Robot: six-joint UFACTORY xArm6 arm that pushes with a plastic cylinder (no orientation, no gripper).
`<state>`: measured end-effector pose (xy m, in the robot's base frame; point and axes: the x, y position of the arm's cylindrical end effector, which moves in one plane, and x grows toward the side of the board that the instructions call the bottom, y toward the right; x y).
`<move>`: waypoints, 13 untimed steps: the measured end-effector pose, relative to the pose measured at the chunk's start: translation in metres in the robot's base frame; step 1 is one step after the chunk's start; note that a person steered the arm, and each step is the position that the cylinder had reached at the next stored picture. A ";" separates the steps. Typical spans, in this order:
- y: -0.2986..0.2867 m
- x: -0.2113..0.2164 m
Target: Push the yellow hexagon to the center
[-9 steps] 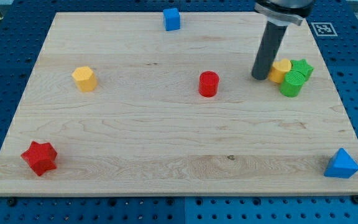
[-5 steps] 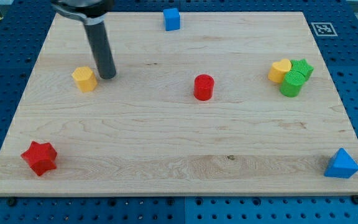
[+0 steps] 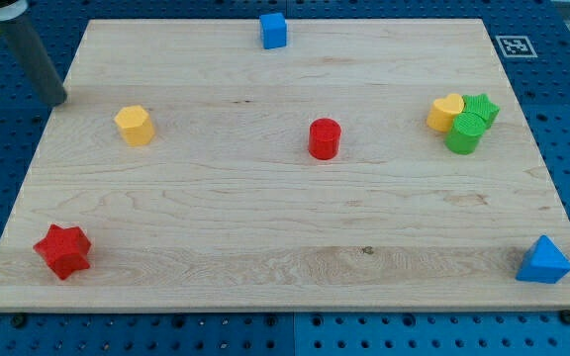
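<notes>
Tool: my tip [image 3: 58, 101] sits right at the bench's [image 3: 216, 227] left edge, near the top-left corner. It is a plain rod, so there is nothing to open or close, and it holds nothing.
Red star: the red star [image 3: 62, 250] rests in the bottom-left corner, well apart from the action.
Yellow hexagon: here is the target, the yellow hexagon [image 3: 135, 126], in the upper-left part of the bench, to the right of my tip and slightly nearer the bottom edge, not touching it.
Blue cube: the blue cube [image 3: 273, 31] hugs the top edge, near its middle.
Red cylinder: the red cylinder [image 3: 325, 138] stands about mid-bench, right where the hexagon is headed.
Cluster: the yellow heart [image 3: 444, 112] touches the green cylinder [image 3: 465, 133] and the green star [image 3: 482, 107] near the right edge.
Blue triangle: the blue triangle [image 3: 544, 261] holds the bottom-right corner.
Step in hand: I judge it best to line up square behind the hexagon's left face and push steadily rightward through its middle, so it does not spin away, stopping short of the red cylinder.
Markings: a black-and-white square tag [image 3: 514, 45] lies off the top-right corner; no readable writing.
</notes>
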<state>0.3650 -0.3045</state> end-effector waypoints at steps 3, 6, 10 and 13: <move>0.028 0.036; 0.088 0.037; 0.094 0.052; 0.130 0.052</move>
<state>0.4174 -0.1742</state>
